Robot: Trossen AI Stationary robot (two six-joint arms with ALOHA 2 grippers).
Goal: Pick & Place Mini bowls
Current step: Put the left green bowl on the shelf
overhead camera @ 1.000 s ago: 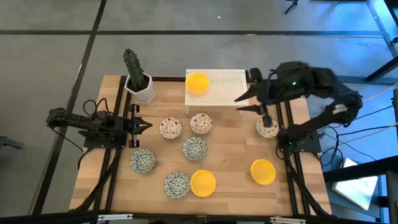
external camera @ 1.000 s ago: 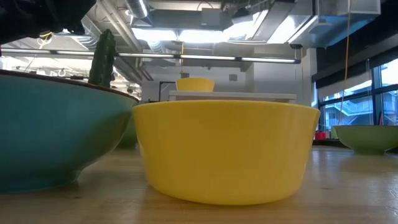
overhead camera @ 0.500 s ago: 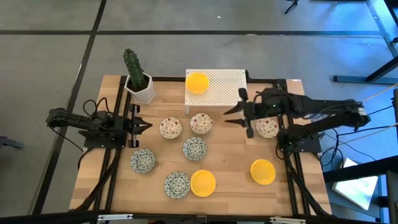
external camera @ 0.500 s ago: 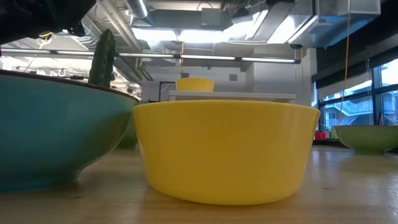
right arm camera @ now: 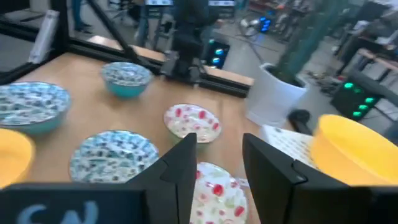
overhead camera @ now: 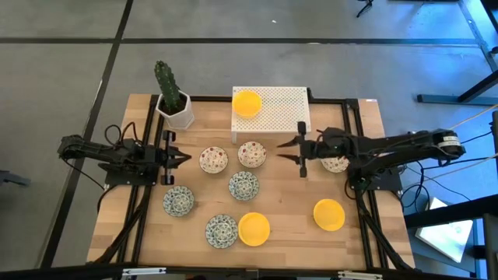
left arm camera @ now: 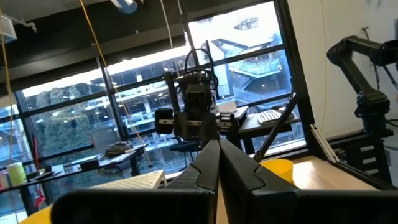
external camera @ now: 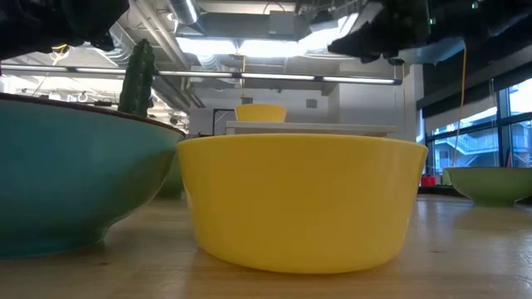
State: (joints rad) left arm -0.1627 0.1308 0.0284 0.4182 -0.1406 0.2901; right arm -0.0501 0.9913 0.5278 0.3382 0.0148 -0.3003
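Mini bowls lie spread over the wooden table: cream floral ones (overhead camera: 213, 160) (overhead camera: 251, 154), blue-green patterned ones (overhead camera: 243, 185) (overhead camera: 178, 201) (overhead camera: 222, 231) and yellow ones (overhead camera: 254, 229) (overhead camera: 329, 215). Another yellow bowl (overhead camera: 247, 103) sits on the white perforated stand (overhead camera: 280, 109). A third cream floral bowl (overhead camera: 336, 163) is partly hidden under my right arm. My right gripper (overhead camera: 286, 150) (right arm camera: 219, 140) is open and holds nothing. It hangs just right of the cream bowl (right arm camera: 193, 121) and points level toward the table's left. My left gripper (overhead camera: 180, 158) (left arm camera: 217, 163) waits shut at the left.
A white cactus pot (overhead camera: 175, 109) stands at the far left corner. Dark frame rails (overhead camera: 148, 194) (overhead camera: 362, 210) run along both sides of the table. In the low view a yellow bowl (external camera: 299, 199) and a teal-sided bowl (external camera: 75, 174) fill the foreground.
My right gripper has come down from high beside the stand but is still well above the table. It has tipped a little from slanting down to about level and now reaches toward the table's middle. The bowls have stayed where they were.
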